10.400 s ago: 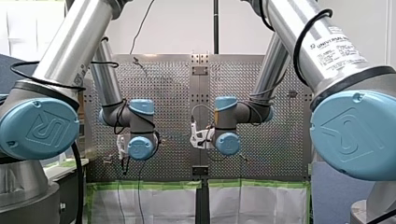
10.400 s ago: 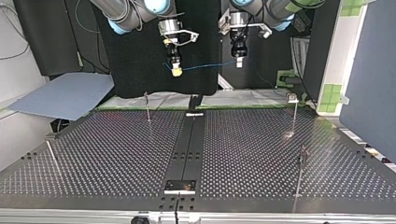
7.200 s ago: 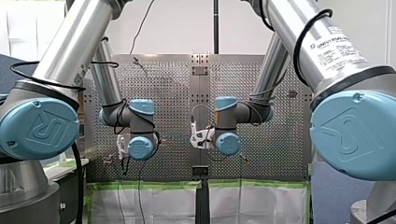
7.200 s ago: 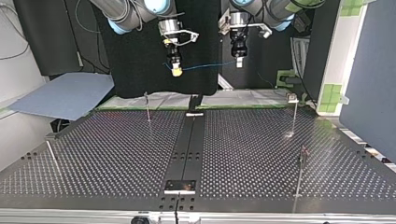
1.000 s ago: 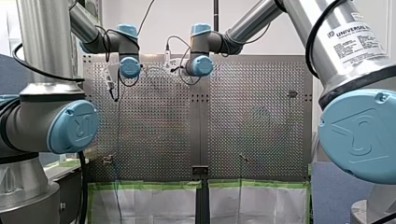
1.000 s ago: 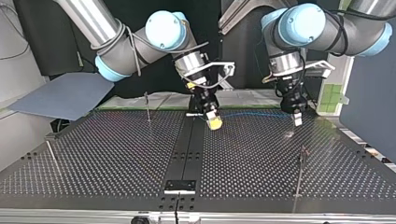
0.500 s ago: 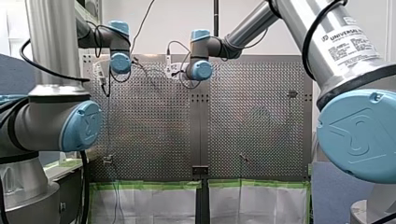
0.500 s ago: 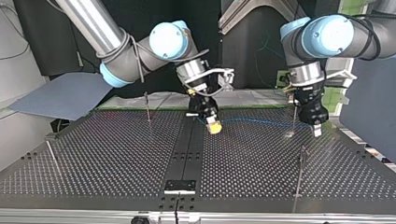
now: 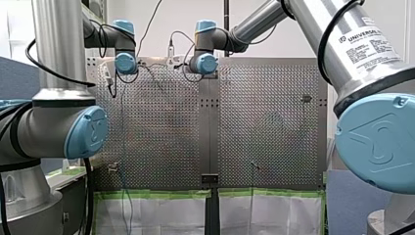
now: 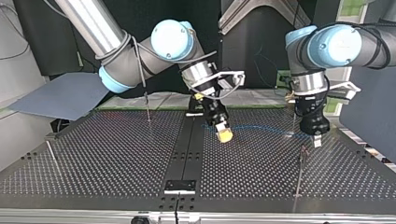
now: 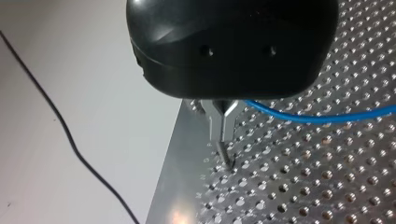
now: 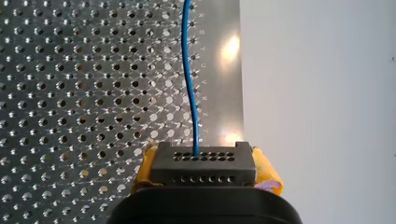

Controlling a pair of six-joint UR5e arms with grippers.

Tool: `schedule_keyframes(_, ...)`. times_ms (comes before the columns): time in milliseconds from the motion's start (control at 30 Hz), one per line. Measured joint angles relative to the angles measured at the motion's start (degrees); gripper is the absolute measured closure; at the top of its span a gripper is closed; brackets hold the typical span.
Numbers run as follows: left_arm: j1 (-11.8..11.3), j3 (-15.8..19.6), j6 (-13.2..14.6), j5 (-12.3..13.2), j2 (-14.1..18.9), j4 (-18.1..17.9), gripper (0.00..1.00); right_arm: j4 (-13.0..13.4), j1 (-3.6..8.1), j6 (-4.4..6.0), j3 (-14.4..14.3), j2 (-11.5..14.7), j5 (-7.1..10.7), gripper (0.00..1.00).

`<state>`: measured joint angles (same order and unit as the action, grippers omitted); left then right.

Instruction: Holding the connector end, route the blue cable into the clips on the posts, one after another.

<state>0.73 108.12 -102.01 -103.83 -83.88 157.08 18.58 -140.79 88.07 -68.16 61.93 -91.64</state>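
In the right wrist view my right gripper (image 12: 203,184) is shut on the black connector (image 12: 203,163), which sits between its yellow pads (image 12: 144,168). The blue cable (image 12: 189,70) runs straight ahead from the connector over the perforated table. In the top view the blue cable (image 10: 261,129) sags from my right gripper (image 10: 225,136) across to my left gripper (image 10: 317,142). My left gripper hangs well above the table, beside one thin post (image 10: 293,122) and behind another post (image 10: 301,161). In the left wrist view my left gripper (image 11: 223,128) has its metal fingers shut, and the cable (image 11: 317,116) leads away from them.
Two more thin posts (image 10: 147,106) (image 10: 50,156) stand on the top view's left half. A black rail (image 10: 186,154) divides the table down the middle. A grey-blue sheet (image 10: 60,95) lies off the table's far left corner. A loose black wire (image 11: 60,135) lies beyond the table edge.
Both grippers have come higher and nearer the top view's camera. My left gripper has gone rightward past the far right post, my right gripper has followed, and the cable is still strung between them.
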Motion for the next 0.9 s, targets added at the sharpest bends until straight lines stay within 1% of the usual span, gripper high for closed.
schedule_keyframes(100,-0.35,-0.4,-0.06,-0.38,-0.11,0.33,1.0,0.0,-0.05,0.13,0.25,0.0,0.17,1.0)
schedule_keyframes(200,-0.66,-0.55,-0.09,-0.2,-0.14,0.36,1.0,0.01,-0.05,0.34,0.64,-0.03,0.27,1.0)
schedule_keyframes(400,-1.4,-1.58,-0.41,1.64,-0.37,0.42,1.0,-0.02,0.09,0.61,1.45,-0.07,0.38,1.0)
schedule_keyframes(600,-2.04,-2.75,-1.63,2.67,-1.0,0.37,1.0,-0.02,0.28,0.85,1.85,-0.09,0.44,1.0)
schedule_keyframes(900,-3.36,-3.78,-2.42,4.6,-2.5,0.15,1.0,-0.11,0.72,1.24,2.0,-0.16,0.55,1.0)
